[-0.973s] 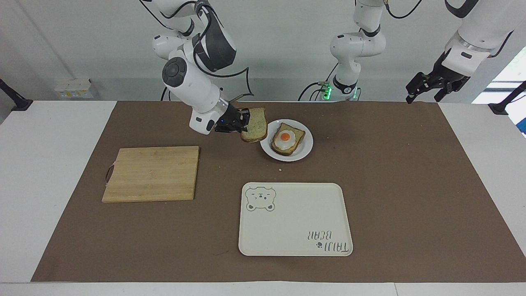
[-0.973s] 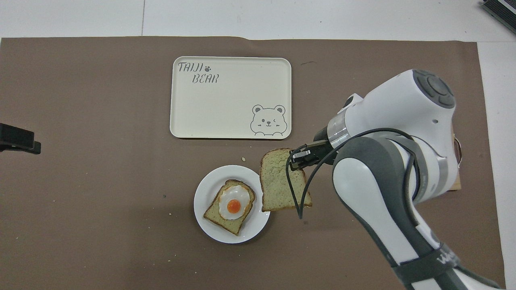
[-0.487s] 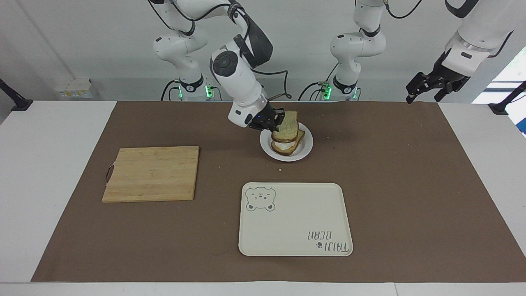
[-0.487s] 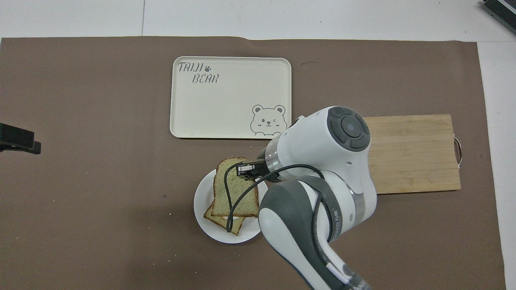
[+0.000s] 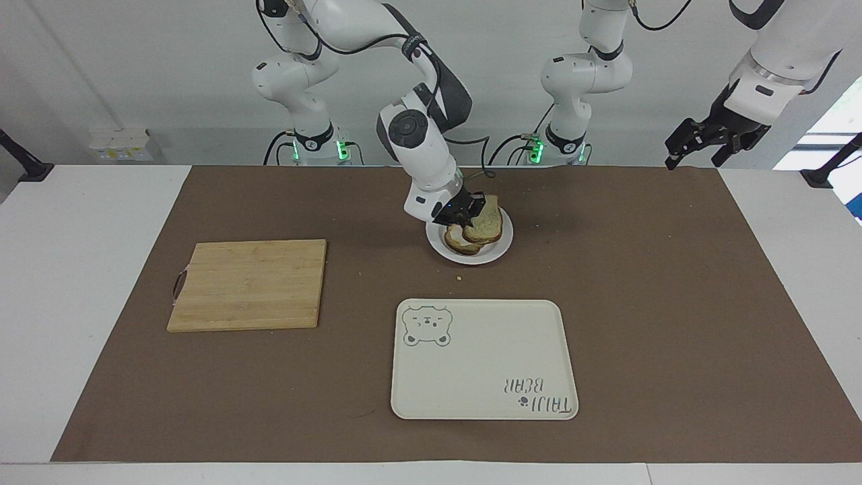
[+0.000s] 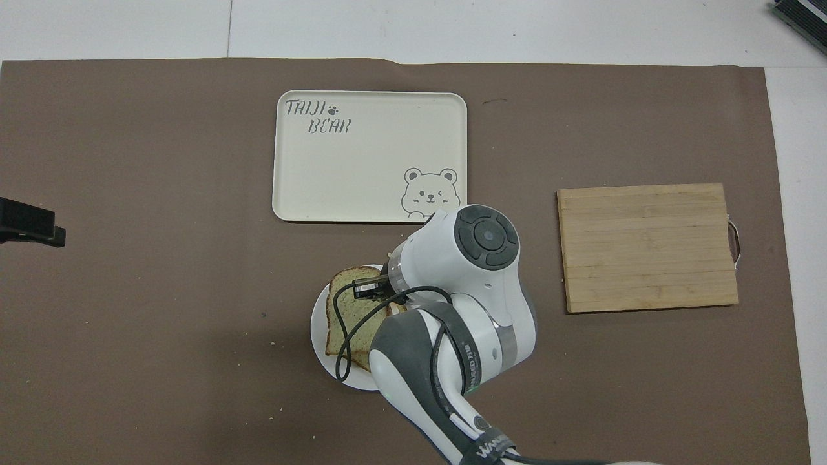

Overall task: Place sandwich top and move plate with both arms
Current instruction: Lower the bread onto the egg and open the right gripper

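Note:
The sandwich top (image 5: 486, 225) is a speckled bread slice in my right gripper (image 5: 465, 214), which is shut on its edge. The slice lies tilted over the egg-bearing bread slice (image 5: 456, 240) on the small white plate (image 5: 504, 244) and covers the egg. Whether it rests on that slice I cannot tell. In the overhead view the sandwich top (image 6: 345, 310) covers most of the plate (image 6: 318, 332), with the right gripper (image 6: 367, 289) at its edge. My left gripper (image 5: 697, 149) waits open, raised over the left arm's end of the table; it also shows in the overhead view (image 6: 29, 223).
A cream tray with a bear drawing (image 5: 485, 360) lies farther from the robots than the plate. A wooden cutting board (image 5: 248, 284) lies toward the right arm's end. A few crumbs (image 5: 458, 277) lie on the brown mat between the plate and the tray.
My right gripper carried the sandwich top from beside the plate to over it, above the egg slice, hiding the egg. The left arm has not moved.

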Motion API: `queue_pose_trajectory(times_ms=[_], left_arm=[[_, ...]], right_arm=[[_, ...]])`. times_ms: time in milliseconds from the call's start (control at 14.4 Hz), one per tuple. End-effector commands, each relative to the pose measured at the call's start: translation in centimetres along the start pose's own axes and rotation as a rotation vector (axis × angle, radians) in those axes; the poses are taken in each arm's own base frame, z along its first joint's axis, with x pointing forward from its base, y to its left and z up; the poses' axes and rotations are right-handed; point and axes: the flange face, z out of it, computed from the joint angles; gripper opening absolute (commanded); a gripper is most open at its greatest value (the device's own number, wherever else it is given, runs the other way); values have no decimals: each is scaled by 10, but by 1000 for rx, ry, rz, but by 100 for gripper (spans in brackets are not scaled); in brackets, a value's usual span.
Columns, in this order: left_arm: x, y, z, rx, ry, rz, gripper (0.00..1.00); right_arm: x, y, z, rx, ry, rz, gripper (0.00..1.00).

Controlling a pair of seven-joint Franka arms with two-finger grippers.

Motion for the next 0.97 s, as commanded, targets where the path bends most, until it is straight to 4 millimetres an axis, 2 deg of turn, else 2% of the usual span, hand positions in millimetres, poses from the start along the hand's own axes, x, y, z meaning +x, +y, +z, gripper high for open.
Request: queue_pose_trajectory(times_ms=[0, 209, 348, 556, 765, 834, 904], left_arm=[[-4, -3, 1, 15, -6, -13, 100], [-4, -3, 1, 15, -6, -13, 100], [-4, -3, 1, 15, -6, -13, 100], [-4, -3, 1, 15, -6, -13, 100], [-4, -3, 1, 15, -6, -13, 100], [-4, -3, 1, 15, -6, -13, 100], [-4, -3, 0, 15, -5, -13, 100]], right_arm=[[0, 5, 16, 3, 5, -23, 0], [-9, 13, 30, -13, -27, -27, 0], [-18, 12, 39, -22, -45, 5, 0], [-21, 15, 40, -25, -49, 43, 0], [-21, 16, 50, -33, -49, 75, 0], [-17, 19, 49, -33, -42, 102, 16], [-14, 18, 47, -31, -38, 97, 54]])
